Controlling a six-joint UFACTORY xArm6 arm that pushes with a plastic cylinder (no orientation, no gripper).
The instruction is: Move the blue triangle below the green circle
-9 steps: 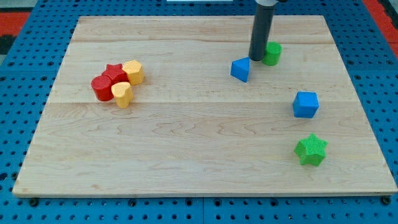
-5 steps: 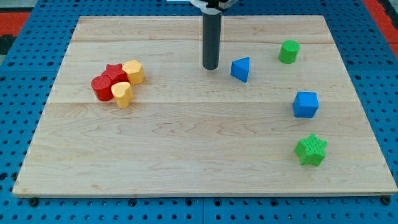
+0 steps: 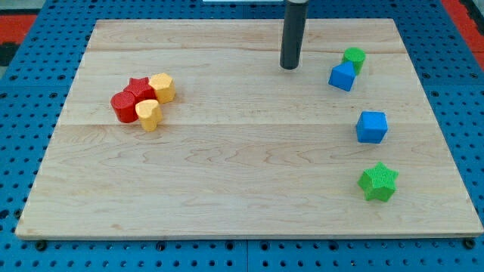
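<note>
blue triangle (image 3: 342,77) apex up, touching green circle (image 3: 353,59), my tip (image 3: 289,66) left

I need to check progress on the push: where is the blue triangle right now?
The blue triangle sits near the view's top right of the board, touching the green circle at its lower left, above the blue cube. My tip stands apart to its left.

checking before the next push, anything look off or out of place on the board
Nothing stands out. The blue triangle sits against the green circle, at its lower left. My tip is clear of both, to their left.
</note>
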